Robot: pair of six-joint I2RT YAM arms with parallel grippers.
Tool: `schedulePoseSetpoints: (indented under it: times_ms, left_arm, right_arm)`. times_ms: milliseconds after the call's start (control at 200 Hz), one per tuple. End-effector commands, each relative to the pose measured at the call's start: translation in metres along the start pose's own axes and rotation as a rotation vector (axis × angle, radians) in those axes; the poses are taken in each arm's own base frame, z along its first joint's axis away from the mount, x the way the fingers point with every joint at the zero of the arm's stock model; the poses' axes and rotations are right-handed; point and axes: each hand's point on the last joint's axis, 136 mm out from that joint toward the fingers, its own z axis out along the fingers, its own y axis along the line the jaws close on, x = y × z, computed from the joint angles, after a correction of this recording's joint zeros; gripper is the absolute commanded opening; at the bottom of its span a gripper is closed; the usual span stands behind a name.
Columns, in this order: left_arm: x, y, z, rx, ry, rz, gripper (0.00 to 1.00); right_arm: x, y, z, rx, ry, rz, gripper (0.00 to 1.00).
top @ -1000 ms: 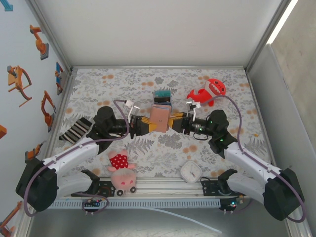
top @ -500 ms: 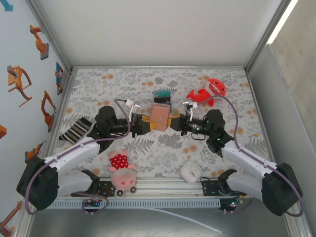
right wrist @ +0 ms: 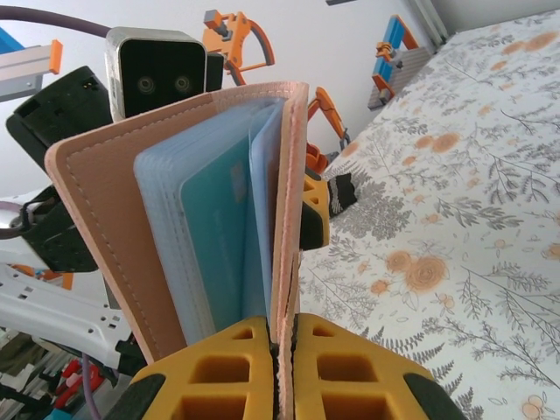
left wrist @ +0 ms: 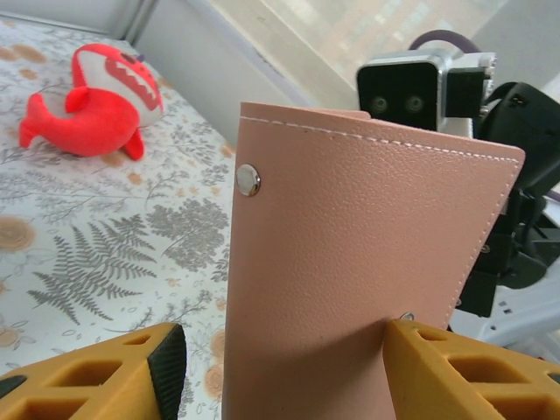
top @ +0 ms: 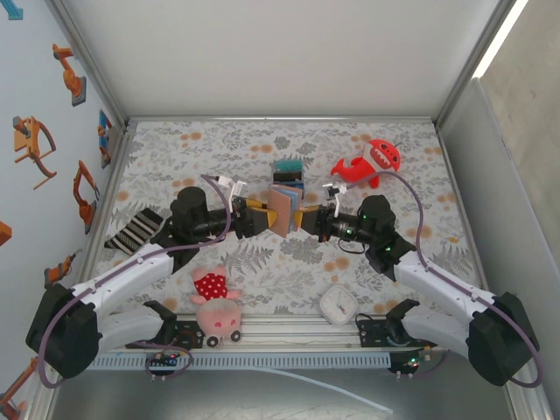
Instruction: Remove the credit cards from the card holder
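So the card holder [top: 282,206] is standing upright between the 2 pincers, a bit left of the red shark plush [top: 372,162] and closer to the arm bases. Right pincer [right wrist: 282,337] is clamped tight on 1 cover. Left pincer [left wrist: 280,350] is spread around the other cover with a gap on 1 side, not gripping. The holder's fanned open, with a teal card [right wrist: 223,232] tucked in its blue sleeves.
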Motion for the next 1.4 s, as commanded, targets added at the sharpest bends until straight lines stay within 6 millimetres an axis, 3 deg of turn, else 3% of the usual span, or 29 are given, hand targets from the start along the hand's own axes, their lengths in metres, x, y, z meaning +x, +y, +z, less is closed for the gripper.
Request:
schedulePoseSetpoints:
  times_ms: [0,300,656,1152,1197,1397]
  left_arm:
    - [-0.014,-0.001,-0.001,-0.052,-0.034,0.037,0.61]
    - [-0.015,0.012,-0.001,-0.133,-0.059,0.028,0.62]
    - [0.006,0.017,0.005,-0.151,0.008,0.01,0.67]
    - [0.011,-0.008,0.027,-0.078,0.076,0.084,0.92]
    - [0.012,-0.009,0.03,-0.077,0.086,0.091,1.0]
    - [0.012,-0.006,0.042,-0.09,0.093,0.097,0.99]
  right_arm:
    - [-0.023,0.016,-0.001,-0.005,-0.055,-0.058,0.0]
    - [-0.026,-0.005,-0.001,0.129,-0.06,-0.035,0.0]
    - [-0.024,-0.015,-0.005,0.192,-0.061,-0.013,0.0]
    - [-0.021,-0.027,-0.008,0.266,-0.054,-0.001,0.0]
    - [-0.019,-0.026,-0.007,0.267,-0.043,-0.004,0.0]
    - [-0.016,-0.023,-0.005,0.268,-0.026,-0.019,0.0]
